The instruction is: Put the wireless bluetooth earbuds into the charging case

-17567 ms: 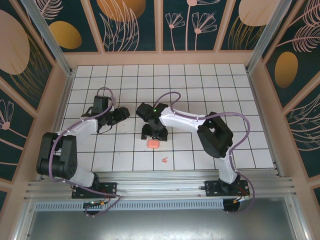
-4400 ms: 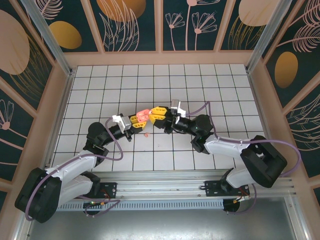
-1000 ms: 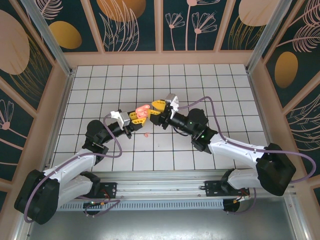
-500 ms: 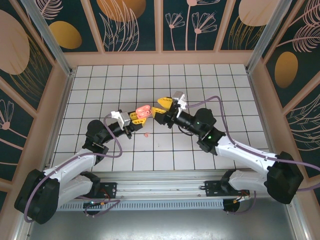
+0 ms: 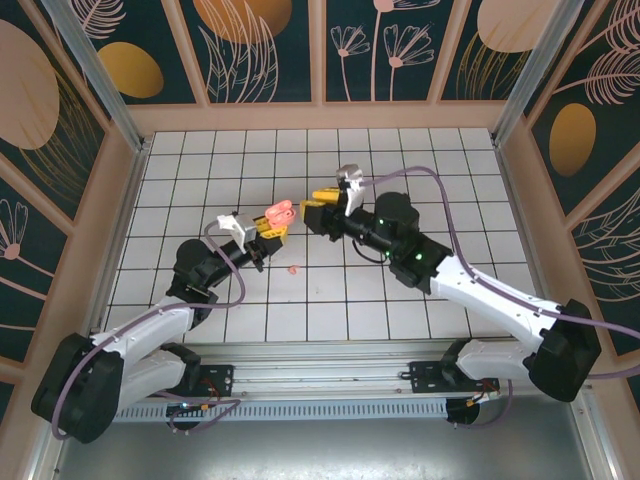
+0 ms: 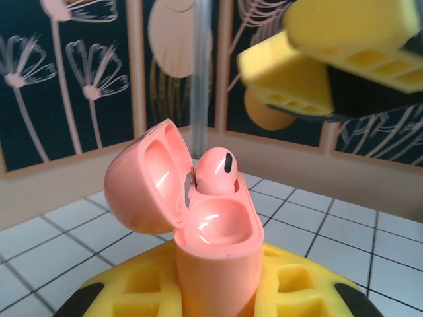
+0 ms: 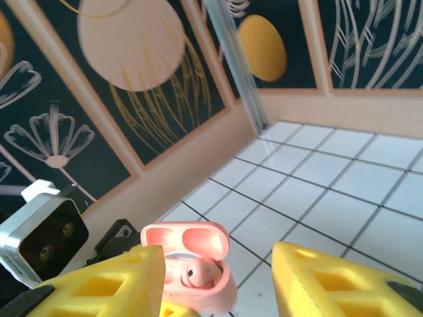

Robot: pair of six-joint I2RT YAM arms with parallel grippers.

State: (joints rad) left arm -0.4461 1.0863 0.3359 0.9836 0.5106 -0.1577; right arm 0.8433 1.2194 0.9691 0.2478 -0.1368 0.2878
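Dark floral panels (image 5: 262, 50) wall in the white-tiled table (image 5: 450, 160) you are working over. Your left jaws are pressed onto the lower body of the pink charging case (image 5: 279, 213). They hold it upright and clear of the tiles near the middle of the table.

From the left wrist you see the case (image 6: 215, 231) standing between the yellow pads (image 6: 139, 290), its lid hinged open and leaning to the left. One pink earbud (image 6: 215, 173) sits in the far socket, its rounded head with a dark slot poking above the rim. The nearer socket shows its glossy hollow.

Your right jaws are spread with nothing between them, just beside the case on its right, close but not touching. From the right wrist the open case (image 7: 188, 239) shows past the gap, with the seated bud (image 7: 195, 272) inside.

A second pink earbud (image 5: 292, 268) lies loose on the tiles, below the case in the overhead view and apart from both jaws.
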